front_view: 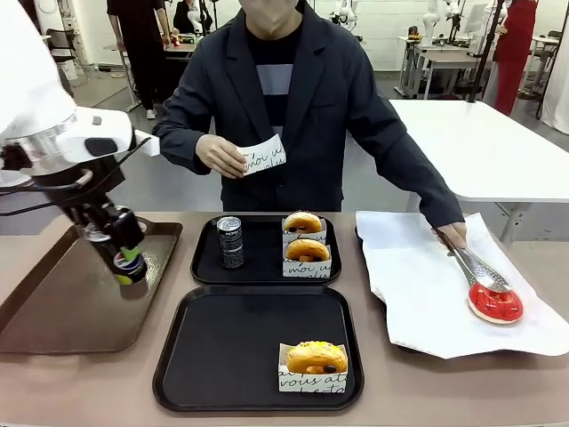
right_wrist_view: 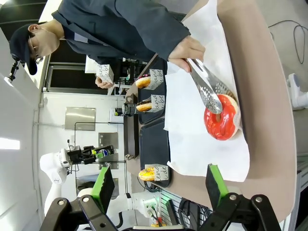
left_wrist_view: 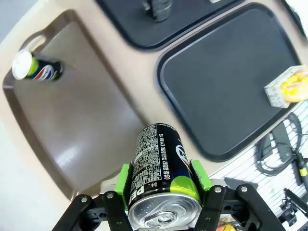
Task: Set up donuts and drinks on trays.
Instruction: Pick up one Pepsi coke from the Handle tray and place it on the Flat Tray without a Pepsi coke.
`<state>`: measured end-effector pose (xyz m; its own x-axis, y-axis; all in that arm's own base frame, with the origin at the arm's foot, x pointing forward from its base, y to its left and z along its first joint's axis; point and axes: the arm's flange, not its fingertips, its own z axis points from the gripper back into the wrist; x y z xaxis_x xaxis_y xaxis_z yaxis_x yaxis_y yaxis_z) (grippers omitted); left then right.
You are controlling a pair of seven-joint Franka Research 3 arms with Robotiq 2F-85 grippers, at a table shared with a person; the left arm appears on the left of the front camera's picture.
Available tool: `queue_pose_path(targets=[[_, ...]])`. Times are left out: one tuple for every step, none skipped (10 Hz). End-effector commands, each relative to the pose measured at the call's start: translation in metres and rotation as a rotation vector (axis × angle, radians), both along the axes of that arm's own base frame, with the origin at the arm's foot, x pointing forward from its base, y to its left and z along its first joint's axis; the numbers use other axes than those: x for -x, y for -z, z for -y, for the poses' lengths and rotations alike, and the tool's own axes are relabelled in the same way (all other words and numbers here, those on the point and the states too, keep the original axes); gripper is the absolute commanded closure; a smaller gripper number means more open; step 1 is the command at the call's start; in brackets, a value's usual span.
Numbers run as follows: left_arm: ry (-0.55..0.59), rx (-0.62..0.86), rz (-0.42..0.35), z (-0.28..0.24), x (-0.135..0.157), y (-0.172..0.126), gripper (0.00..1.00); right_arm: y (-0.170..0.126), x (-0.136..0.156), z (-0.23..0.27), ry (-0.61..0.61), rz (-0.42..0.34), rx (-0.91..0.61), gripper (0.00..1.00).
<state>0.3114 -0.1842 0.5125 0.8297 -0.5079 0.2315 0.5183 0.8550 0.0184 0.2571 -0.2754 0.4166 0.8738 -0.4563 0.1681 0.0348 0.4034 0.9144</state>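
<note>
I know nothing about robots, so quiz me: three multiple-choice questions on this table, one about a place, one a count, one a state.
1. Where does the red-iced donut lie?
A. white paper
B. near black tray
C. brown tray

2. How many donuts sit on the far black tray?
A. one
B. two
C. four

3. What is the left end effector doing?
A. hanging open
B. gripping a can
C. gripping tongs

Answers: 1 A, it rests on the white paper under the person's tongs. 2 B, two sleeved donuts beside a can there. 3 B, green pads clamp a Pepsi can.
</note>
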Motion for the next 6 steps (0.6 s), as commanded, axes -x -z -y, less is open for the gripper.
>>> queue_pose_path(targets=[[-0.003,0.043,-0.049,0.033,-0.015,-0.008,0.41,-0.001,0.001,0.001,-0.009,-0.002,-0.002,0.0],[0.016,0.06,-0.082,0.052,-0.022,-0.008,0.41,-0.001,0.001,0.001,-0.009,-0.002,-0.002,0.0],[0.028,0.062,-0.089,0.065,-0.024,-0.006,0.41,-0.001,0.001,0.001,-0.009,-0.002,-0.002,0.0],[0.04,0.059,-0.101,0.085,-0.026,0.001,0.41,-0.001,0.001,0.001,-0.009,-0.002,-0.002,0.0],[0.052,0.051,-0.111,0.1,-0.03,0.005,0.41,-0.001,0.001,0.001,-0.009,-0.002,-0.002,0.0],[0.064,0.04,-0.125,0.111,-0.033,0.008,0.41,-0.001,0.001,0.001,-0.009,-0.002,-0.002,0.0]])
